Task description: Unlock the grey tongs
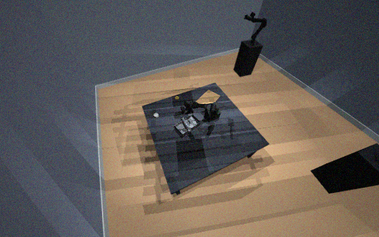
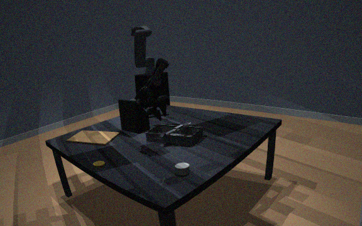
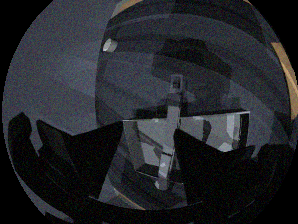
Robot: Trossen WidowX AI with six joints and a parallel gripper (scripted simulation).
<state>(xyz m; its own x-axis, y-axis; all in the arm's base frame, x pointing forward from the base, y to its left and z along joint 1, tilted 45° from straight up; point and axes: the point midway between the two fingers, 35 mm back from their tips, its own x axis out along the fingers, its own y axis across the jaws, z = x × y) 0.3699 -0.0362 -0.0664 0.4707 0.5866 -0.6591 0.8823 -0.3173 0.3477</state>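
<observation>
Grey tongs (image 2: pixel 178 127) shut, lying across roasting tin (image 2: pixel 185 137), wooden board (image 2: pixel 93 137) well apart.
</observation>
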